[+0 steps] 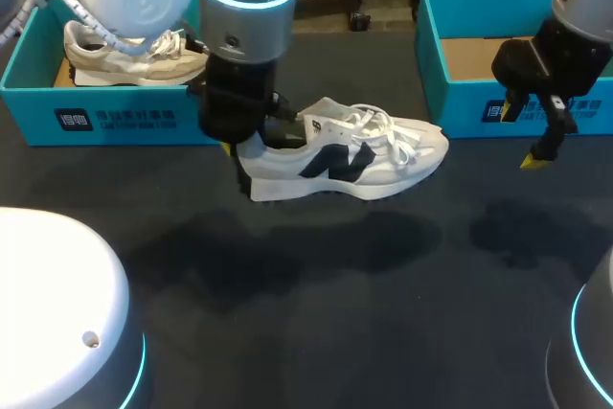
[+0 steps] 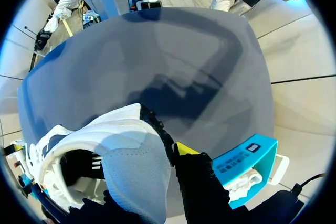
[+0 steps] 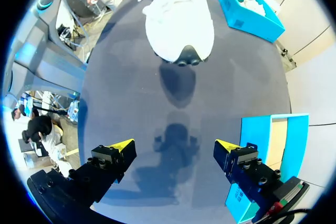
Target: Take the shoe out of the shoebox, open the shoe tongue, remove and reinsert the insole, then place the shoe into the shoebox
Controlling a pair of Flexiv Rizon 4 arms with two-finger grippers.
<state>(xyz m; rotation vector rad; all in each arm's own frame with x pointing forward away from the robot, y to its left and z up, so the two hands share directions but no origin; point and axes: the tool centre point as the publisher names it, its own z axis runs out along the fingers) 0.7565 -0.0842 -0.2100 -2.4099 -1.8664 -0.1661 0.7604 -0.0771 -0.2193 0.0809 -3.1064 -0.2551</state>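
Head cam: fixed, high behind me, tilted down on the table (image 1: 316, 313), mid range, whole workspace in frame. It has the shoe (image 1: 345, 155) near centre, left shoebox (image 1: 105, 117) at 10 o'clock, right shoebox (image 1: 460, 112) at 2 o'clock.

Left wrist cam: almost on the shoe's heel, facing out over it across the table.

Right wrist cam: well back, looking down past my right gripper (image 3: 173, 145), with the shoe toe-on at its 12 o'clock.

Overlap: all three share shoe, table and left shoebox. The right shoebox shows only in head and right wrist.
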